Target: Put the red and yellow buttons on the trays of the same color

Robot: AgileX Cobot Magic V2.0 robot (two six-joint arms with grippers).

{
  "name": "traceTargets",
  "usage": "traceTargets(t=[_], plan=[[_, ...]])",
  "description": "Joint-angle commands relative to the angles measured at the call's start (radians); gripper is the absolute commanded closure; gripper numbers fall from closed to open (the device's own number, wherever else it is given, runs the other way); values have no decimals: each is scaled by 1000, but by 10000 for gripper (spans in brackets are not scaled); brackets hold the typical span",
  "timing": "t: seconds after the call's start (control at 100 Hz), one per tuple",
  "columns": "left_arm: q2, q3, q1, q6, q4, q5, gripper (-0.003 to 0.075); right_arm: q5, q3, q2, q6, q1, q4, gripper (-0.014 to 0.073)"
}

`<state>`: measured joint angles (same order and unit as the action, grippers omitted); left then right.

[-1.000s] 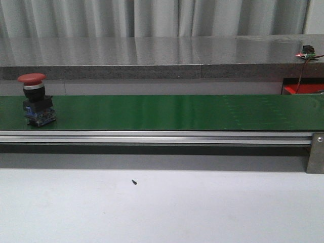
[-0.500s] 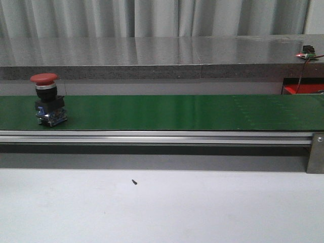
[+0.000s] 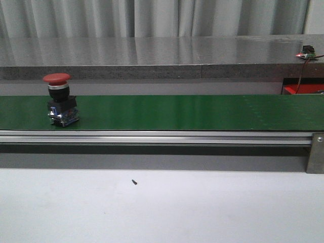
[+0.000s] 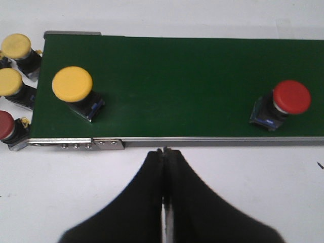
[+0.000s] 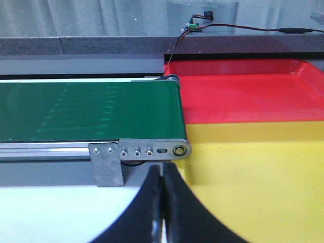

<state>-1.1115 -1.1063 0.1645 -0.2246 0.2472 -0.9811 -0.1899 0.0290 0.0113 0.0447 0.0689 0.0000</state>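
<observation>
red tray [image 5: 314,91] cut off, red button [image 3: 56,78] cap blurred

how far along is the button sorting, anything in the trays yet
Nothing sorted: the red tray and yellow tray show no buttons. Neither the left gripper nor the right gripper, both shut, holds anything. A red button and a yellow button ride the belt; more wait beside its end.

- Red button [image 3: 61,100]: mushroom cap, black-blue body, upright on green belt.
- Yellow button [image 4: 74,88]: upright on belt, near its end.
- Red tray [image 5: 243,93] adjoins yellow tray [image 5: 263,182].
</observation>
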Motion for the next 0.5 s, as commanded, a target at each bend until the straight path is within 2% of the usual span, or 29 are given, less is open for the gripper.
traceTargets(t=[0.0,0.28,0.49], plan=[[60,16,-28,-4,22,58,740,82,-18,16,-7,6,0,717],[204,136,-41,-9,29,64,740,135,-18,16,-7,6,0,717],[363,269,-41,-11,31,142,739,220,-18,16,-7,6,0,717]])
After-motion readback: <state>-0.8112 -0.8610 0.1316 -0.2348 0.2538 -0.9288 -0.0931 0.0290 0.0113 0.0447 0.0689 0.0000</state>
